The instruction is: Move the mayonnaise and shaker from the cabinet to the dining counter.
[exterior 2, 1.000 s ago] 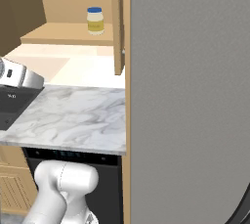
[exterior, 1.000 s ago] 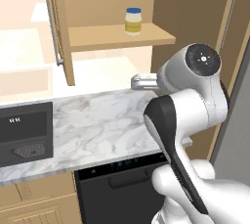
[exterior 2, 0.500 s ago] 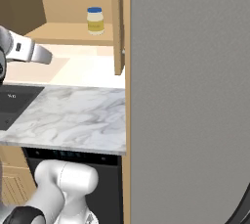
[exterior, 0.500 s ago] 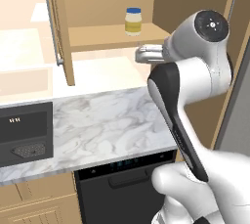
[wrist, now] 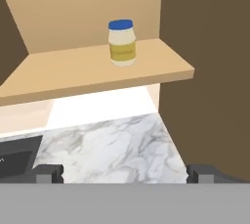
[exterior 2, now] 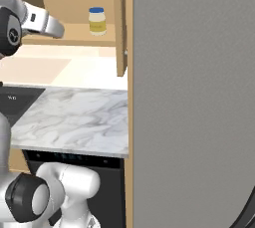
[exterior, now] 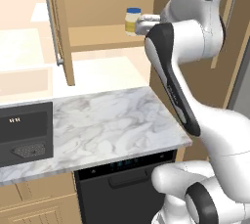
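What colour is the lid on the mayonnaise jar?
Blue, atop the pale-yellow mayonnaise jar; clearest in the hand view.

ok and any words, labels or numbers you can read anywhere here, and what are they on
Nothing here can be read.
Mayonnaise jar on the cabinet shelf: a yellow label with darker marks, too blurred to read.
Black panel at the left of the marble counter: small white marks, too small to read.
Dark appliance front under the counter: tiny bluish marks, too small to read.

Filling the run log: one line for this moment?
phase: approach | end effector: open, empty | mayonnaise: upright on cabinet shelf, untouched | shaker: unseen
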